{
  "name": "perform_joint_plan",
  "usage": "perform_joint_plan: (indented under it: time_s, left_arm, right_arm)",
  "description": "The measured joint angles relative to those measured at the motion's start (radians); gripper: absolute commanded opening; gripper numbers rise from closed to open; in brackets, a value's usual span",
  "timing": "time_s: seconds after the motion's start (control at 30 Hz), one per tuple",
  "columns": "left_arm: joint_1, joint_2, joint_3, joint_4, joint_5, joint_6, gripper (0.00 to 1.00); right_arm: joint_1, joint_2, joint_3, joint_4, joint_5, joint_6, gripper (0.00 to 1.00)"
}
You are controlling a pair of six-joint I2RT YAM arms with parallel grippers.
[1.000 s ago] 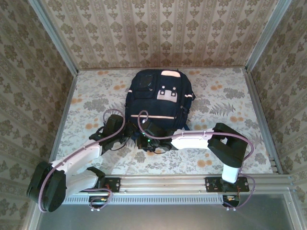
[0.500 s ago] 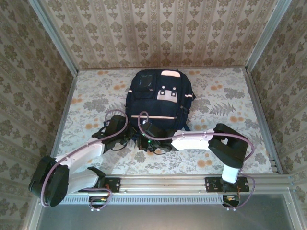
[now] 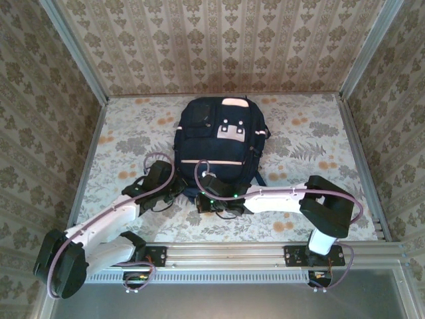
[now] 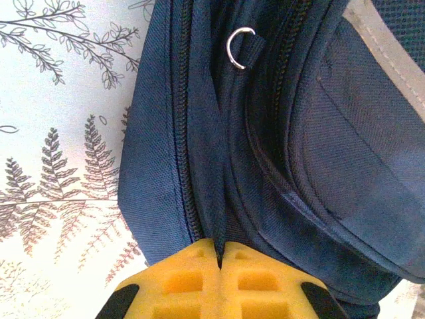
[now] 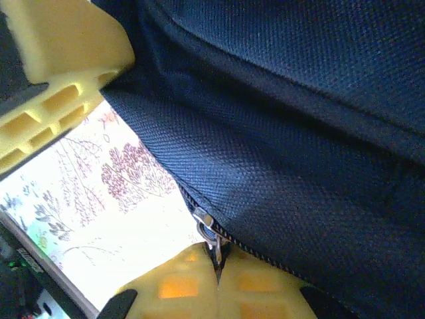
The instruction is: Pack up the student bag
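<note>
Here, a table (image 3: 312, 139) covered in a pale floral print carries the student bag (image 3: 221, 143), a large navy backpack with pale pink stripes. The bag lies flat with its front facing up.

Both arms reach in at the bag's near edge. The left gripper (image 4: 220, 256), at the bag's near left corner, has its yellow pads pressed together on a fold of the bag's navy fabric, just beside a zip (image 4: 182, 166). The right gripper (image 5: 218, 266), a little to the right along the same near edge, has its pads pinched on a small metal zip pull (image 5: 210, 232). Beyond the left gripper, along the bag's side, a small metal ring (image 4: 240, 48) hangs from a fabric loop.

The task looks barely begun. The zip runs closed wherever it can be seen, so the bag appears unopened, and opening it and filling it seem yet to come. One gripper steadying fabric while the other holds the pull suggests the unzipping step.

A pale patch (image 3: 231, 131) on the bag's front bears marks too small to read, and no writing is legible.
</note>
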Motion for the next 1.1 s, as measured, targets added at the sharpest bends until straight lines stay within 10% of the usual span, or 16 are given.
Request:
perform_joint_plan:
  time_s: [1.1]
  left_arm:
    - [-0.124,0.006,0.085,-0.156,-0.076,0.100,0.00]
  right_arm:
    - [0.035,-0.189,-0.116,-0.128,0.058,-0.097,0.00]
